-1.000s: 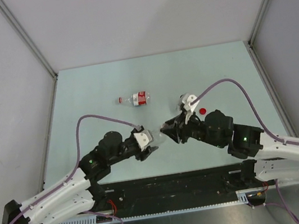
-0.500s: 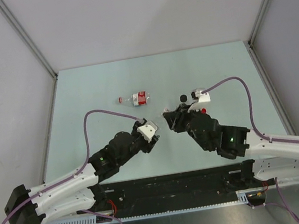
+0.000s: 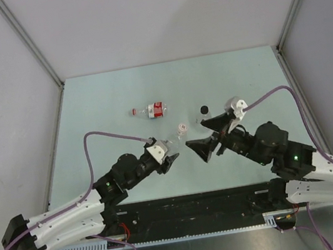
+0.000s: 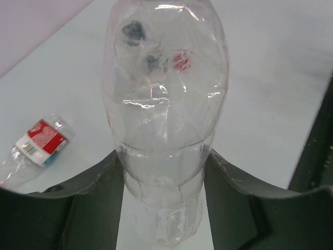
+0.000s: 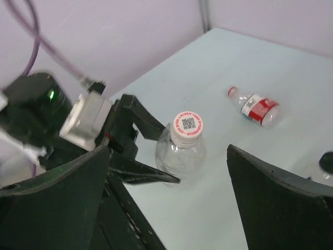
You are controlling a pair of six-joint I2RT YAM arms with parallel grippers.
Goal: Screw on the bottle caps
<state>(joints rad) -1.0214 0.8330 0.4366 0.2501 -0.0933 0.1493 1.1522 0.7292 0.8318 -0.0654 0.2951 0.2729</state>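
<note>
Bottle (image 4: pixel 165 104) in left gripper (image 4: pixel 162 154), neck in view

Between the jaws of the left gripper (image 4: pixel 162 156), the clear bottle (image 4: pixel 164 104) is thin, glossy plastic, its wall dented and creased and catching bright highlights. The jaws themselves look like matt dark grey plastic, slightly rough at the edges. The white cap (image 5: pixel 187 126) on the bottle's neck is smooth plastic with a red-printed top. Off to one side of the jaws, the labelled bottle (image 4: pixel 39 143) wears a shiny red-and-white film. The worktop (image 4: pixel 270 78) is pale, smooth and matt.
</note>
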